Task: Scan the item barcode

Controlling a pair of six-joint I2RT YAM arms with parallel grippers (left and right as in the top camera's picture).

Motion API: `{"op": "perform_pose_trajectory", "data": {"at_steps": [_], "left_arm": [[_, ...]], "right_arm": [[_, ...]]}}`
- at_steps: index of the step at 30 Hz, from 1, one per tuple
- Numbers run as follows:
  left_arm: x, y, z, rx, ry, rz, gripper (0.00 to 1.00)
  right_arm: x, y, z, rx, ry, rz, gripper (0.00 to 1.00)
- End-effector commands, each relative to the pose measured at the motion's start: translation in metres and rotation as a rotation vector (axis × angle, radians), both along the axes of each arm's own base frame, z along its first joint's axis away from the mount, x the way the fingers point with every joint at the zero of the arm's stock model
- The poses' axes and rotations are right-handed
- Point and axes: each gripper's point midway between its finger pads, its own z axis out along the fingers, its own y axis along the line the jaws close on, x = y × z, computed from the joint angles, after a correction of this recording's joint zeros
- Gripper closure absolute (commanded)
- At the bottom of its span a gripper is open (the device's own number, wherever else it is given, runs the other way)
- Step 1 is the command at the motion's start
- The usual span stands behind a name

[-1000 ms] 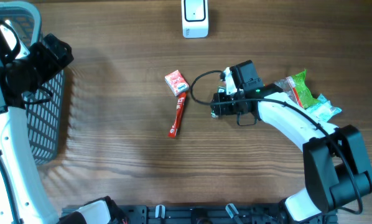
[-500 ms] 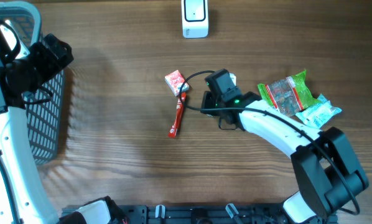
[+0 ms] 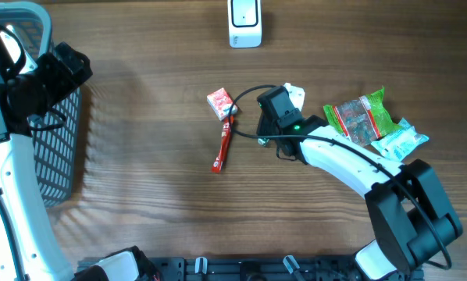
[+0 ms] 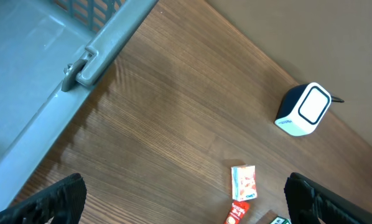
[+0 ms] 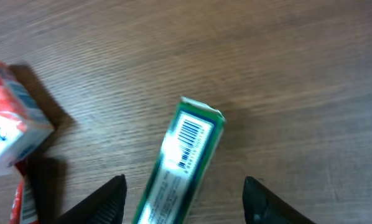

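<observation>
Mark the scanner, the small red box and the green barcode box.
scanner (image 3: 245, 22), overhead view, middle of its white top.
small red box (image 3: 221, 102), overhead view, centre of its top face.
green barcode box (image 5: 183, 158), right wrist view, middle of its barcode face.

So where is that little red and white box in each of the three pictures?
Overhead: the small red and white box lies near the middle of the table, above the top end of the red stick packet.
Left wrist: the box is low in the picture, right of centre.
Right wrist: the box is cut off by the left edge.
Shared landmark: the red stick packet next to it, seen in all three views.
</observation>
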Motion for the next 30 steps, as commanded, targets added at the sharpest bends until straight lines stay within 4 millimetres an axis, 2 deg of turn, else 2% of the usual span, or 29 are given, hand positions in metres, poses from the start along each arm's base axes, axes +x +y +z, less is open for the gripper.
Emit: {"op": "perform_pose_trajectory", "data": {"at_steps": [1,4,5,8,10,12,15,21,25,30], "left_arm": [[0.001,-0.003,0.004,0.008,-0.013,-0.026,0.00],[0.001,-0.003,0.004,0.008,-0.013,-0.026,0.00],[0.001,-0.003,0.004,0.008,-0.013,-0.026,0.00],[0.001,-0.003,0.004,0.008,-0.013,-0.026,0.00],[0.001,-0.003,0.004,0.008,-0.013,-0.026,0.00],[0.001,-0.003,0.004,0.008,-0.013,-0.026,0.00],[0.001,-0.003,0.004,0.008,-0.013,-0.026,0.00],[0.001,-0.003,0.004,0.008,-0.013,-0.026,0.00],[0.001,-0.003,0.004,0.008,-0.013,-0.026,0.00],[0.001,-0.003,0.004,0.008,-0.013,-0.026,0.00]], "right_arm": [[-0.004,-0.004,-0.021,0.018,0.044,-0.096,0.41],[-0.002,-0.005,-0.034,0.001,0.052,-0.099,0.45],[0.001,-0.004,-0.033,0.005,0.043,-0.099,0.50],[0.011,-0.002,-0.017,-0.037,-0.010,-0.026,0.71],[0.020,-0.005,0.000,-0.098,-0.062,0.035,0.73],[0.025,-0.008,0.011,-0.158,-0.095,0.110,0.69],[0.028,-0.014,0.015,-0.239,-0.102,0.223,0.62],[0.036,-0.039,0.017,-0.425,-0.102,0.354,0.62],[0.033,-0.034,0.012,-0.366,-0.085,0.359,0.62],[0.028,-0.035,0.009,-0.277,-0.061,0.221,0.58]]}}
